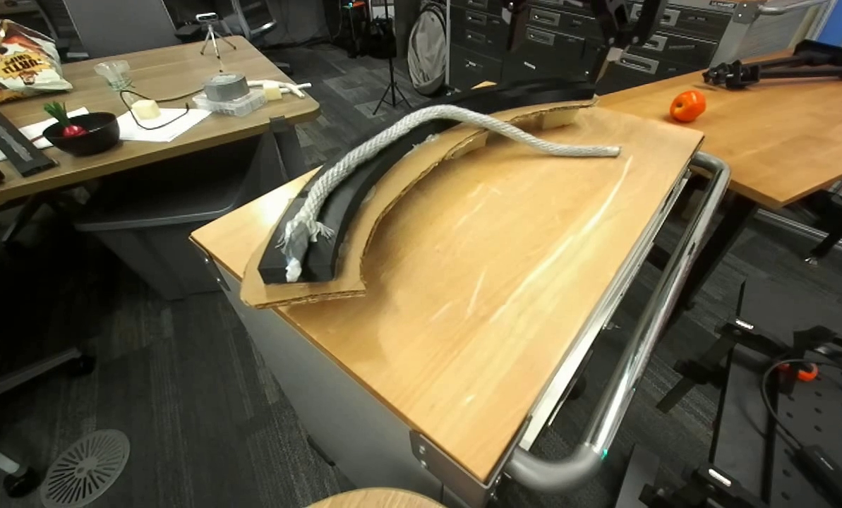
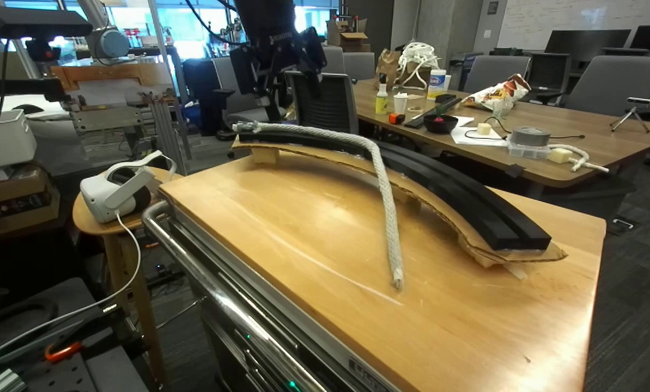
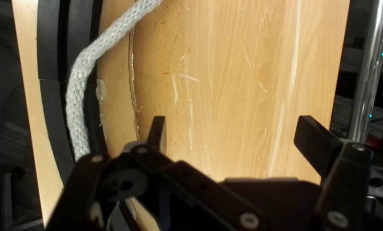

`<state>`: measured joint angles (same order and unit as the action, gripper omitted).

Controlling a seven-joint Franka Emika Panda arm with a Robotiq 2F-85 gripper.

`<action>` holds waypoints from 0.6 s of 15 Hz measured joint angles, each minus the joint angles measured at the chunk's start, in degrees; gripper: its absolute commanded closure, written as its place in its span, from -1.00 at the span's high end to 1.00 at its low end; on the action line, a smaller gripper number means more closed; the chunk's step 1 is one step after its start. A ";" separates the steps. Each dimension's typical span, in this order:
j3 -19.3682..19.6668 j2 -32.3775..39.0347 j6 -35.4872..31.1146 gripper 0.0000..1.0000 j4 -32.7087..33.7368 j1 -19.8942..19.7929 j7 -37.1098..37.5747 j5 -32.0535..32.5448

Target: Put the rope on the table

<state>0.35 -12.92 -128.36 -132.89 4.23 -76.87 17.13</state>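
Visibly braided pale rope (image 1: 442, 112), frayed near one end.

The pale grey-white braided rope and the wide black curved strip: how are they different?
The rope is slim and rounded; the strip is broad and grooved. The rope frays near one end; the strip ends in a clean, blunt cut. Both are long and curved.

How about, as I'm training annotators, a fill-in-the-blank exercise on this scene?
The rope lies partly along a curved strip coloured ____.
The gripper is not shut but ____.
The headset sits on a ____, not on the table.
Missing words: black; open; stool.
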 measured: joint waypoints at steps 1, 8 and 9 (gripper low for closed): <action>-0.20 2.08 -0.01 1.00 1.68 0.01 -0.42 0.22; -4.84 16.28 0.75 1.00 17.17 1.39 -3.47 1.89; -5.49 17.89 1.17 1.00 19.00 1.61 -4.19 1.63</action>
<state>-5.14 4.97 -127.19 -113.89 5.84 -81.06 18.77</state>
